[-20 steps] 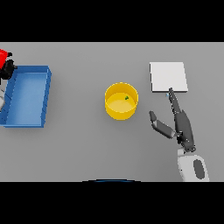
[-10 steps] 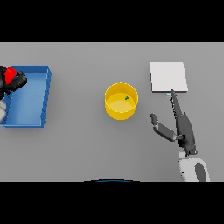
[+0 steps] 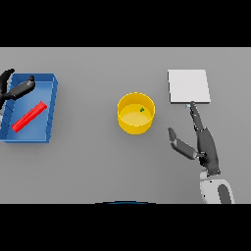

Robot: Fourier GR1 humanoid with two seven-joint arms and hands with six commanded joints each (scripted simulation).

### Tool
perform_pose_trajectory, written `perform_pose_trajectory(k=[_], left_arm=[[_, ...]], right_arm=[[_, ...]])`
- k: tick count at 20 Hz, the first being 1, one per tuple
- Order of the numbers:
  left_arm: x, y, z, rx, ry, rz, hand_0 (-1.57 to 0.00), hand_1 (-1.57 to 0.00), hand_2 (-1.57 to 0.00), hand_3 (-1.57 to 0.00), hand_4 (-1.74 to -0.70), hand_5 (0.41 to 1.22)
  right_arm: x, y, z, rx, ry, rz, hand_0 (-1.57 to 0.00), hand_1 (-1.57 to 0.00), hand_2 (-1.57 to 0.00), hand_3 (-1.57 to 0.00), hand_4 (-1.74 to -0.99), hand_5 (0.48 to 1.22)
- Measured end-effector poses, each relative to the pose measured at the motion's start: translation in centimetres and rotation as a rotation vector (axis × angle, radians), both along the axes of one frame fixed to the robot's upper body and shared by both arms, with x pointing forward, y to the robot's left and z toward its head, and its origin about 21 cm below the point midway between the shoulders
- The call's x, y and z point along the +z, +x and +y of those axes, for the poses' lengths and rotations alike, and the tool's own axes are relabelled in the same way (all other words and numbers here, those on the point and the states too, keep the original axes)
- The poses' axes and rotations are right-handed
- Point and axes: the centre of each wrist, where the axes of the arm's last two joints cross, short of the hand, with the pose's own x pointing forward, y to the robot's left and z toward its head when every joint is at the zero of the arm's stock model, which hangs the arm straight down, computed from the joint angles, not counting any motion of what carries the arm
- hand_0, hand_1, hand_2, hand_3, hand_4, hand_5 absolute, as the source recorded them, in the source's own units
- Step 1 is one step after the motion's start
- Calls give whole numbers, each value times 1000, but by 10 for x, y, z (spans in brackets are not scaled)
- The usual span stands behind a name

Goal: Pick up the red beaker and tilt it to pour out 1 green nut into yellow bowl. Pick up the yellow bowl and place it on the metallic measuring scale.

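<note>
- Nearest the lower right edge, the right hand (image 3: pixel 207 147) rests over the grey table (image 3: pixel 88 166) with fingers straight and thumb spread out to the side; it holds nothing. Its longest fingertip reaches the near edge of the metallic measuring scale (image 3: pixel 188 86).
- At mid-table, the yellow bowl (image 3: pixel 136 113) stands upright, well apart from the scale and to its left. One green nut (image 3: pixel 142 110) lies inside it, toward the far right of the floor.
- At the left side, the red beaker (image 3: pixel 29 116) lies on its side, set diagonally inside the blue tray (image 3: pixel 51 109).
- Farthest left, the left hand (image 3: pixel 15 89) sits over the tray's far corner, fingers spread apart, clear of the beaker.
</note>
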Motion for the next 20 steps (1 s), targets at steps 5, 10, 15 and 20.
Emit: perform_pose_trajectory(k=[5,10,15,20], left_arm=[[3,5,-4,-16,-27,-75,-40,-32,-33,-31,-781,674],[1,4,-3,-17,-41,-69,-12,-10,-10,-9,-786,704],[-2,3,-6,-37,-49,-64,-3,-3,-3,-2,-795,708],[1,6,-4,-36,-40,-72,0,0,0,0,-795,721]], right_arm=[[4,5,3,4,-96,14,1,1,1,1,-1175,677],[22,28,6,208,-243,-35,1,1,1,1,-1234,707],[43,55,12,351,-568,-28,1,1,1,1,-1279,671],[56,78,29,535,-851,-93,1,1,1,1,-1269,662]])
